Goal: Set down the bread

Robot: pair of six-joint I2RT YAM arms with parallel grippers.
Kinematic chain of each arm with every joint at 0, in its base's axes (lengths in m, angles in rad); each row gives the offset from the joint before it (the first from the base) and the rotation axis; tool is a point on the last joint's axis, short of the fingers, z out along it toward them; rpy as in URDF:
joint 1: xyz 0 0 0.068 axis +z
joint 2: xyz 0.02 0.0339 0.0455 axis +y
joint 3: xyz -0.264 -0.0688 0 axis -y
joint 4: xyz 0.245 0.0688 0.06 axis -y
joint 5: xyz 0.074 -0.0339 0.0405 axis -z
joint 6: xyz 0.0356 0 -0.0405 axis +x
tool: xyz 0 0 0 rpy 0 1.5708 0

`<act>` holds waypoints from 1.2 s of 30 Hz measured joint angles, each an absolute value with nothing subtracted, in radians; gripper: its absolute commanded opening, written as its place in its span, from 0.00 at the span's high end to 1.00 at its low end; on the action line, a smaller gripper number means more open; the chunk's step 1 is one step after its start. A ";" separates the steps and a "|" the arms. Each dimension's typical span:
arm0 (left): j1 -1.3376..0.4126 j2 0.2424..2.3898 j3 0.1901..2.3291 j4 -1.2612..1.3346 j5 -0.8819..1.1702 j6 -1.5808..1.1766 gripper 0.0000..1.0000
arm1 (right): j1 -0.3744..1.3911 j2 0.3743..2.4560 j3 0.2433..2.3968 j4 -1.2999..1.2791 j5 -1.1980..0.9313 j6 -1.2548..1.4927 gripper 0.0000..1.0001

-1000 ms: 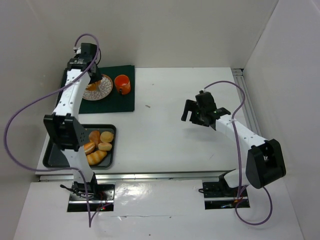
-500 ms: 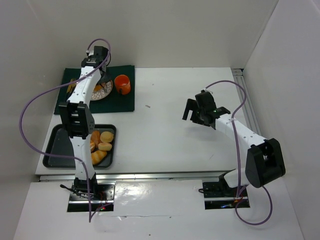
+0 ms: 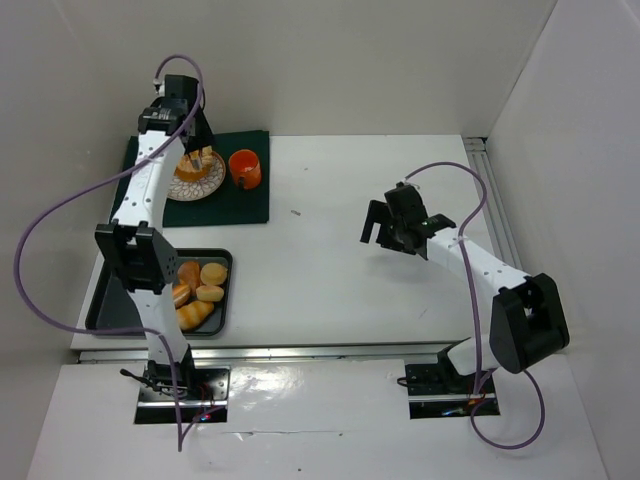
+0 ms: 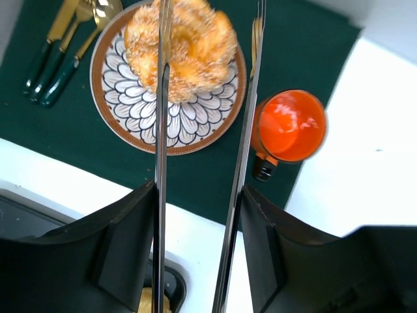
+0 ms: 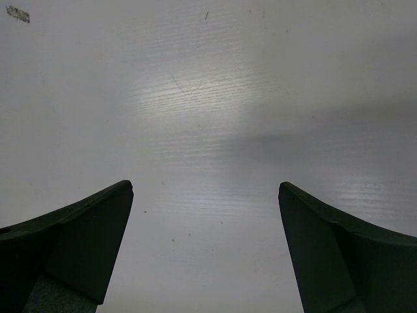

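The bread (image 4: 186, 49), a large round golden bun with a lobed top, lies on a patterned plate (image 4: 140, 124) on the green mat. It also shows in the top view (image 3: 197, 163). My left gripper (image 4: 202, 163) hangs above the plate (image 3: 190, 140). Its long metal blades stand apart. The left blade crosses over the bread and the right blade passes outside the bread's edge. It holds nothing. My right gripper (image 3: 385, 228) is open and empty over the bare table at the right, jaws wide apart in its wrist view (image 5: 205, 189).
An orange cup (image 4: 290, 125) stands right of the plate (image 3: 245, 168). Gold cutlery (image 4: 71, 39) lies left of the plate. A dark tray (image 3: 110, 300) at the front left holds several small buns (image 3: 200, 290). White walls close in on three sides.
The left arm swung right over the plate, then back left and a little higher. The bread stays on the plate. The right arm has hardly moved.
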State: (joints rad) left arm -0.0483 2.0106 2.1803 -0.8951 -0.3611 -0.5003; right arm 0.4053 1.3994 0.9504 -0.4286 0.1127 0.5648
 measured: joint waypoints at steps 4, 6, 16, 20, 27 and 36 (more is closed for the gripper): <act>-0.048 1.908 2.156 -0.885 -0.349 -0.499 0.39 | 0.413 1.399 0.950 -0.428 0.112 0.567 0.00; -0.048 1.847 2.119 -0.887 -0.339 -0.498 0.40 | 0.413 1.398 0.950 -0.428 0.112 0.571 0.00; -0.047 1.430 1.697 -0.916 -0.271 -0.488 0.46 | 0.428 1.390 0.946 -0.411 0.090 0.579 0.00; -0.047 1.269 1.518 -0.972 -0.266 -0.475 0.46 | 0.435 1.390 0.940 -0.404 0.083 0.579 0.00; -0.047 1.152 1.291 -1.096 -0.255 -0.510 0.45 | 0.445 1.390 0.939 -0.397 0.064 0.578 0.00; -0.037 1.155 1.093 -1.121 -0.175 -0.620 0.41 | 0.448 1.388 0.921 -0.393 0.054 0.578 0.00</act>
State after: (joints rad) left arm -0.0368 1.1549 1.0931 -1.1213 -0.1753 -0.6201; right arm 0.4477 1.3880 0.9215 -0.3927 0.0536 0.5781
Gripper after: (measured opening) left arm 0.591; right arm 0.999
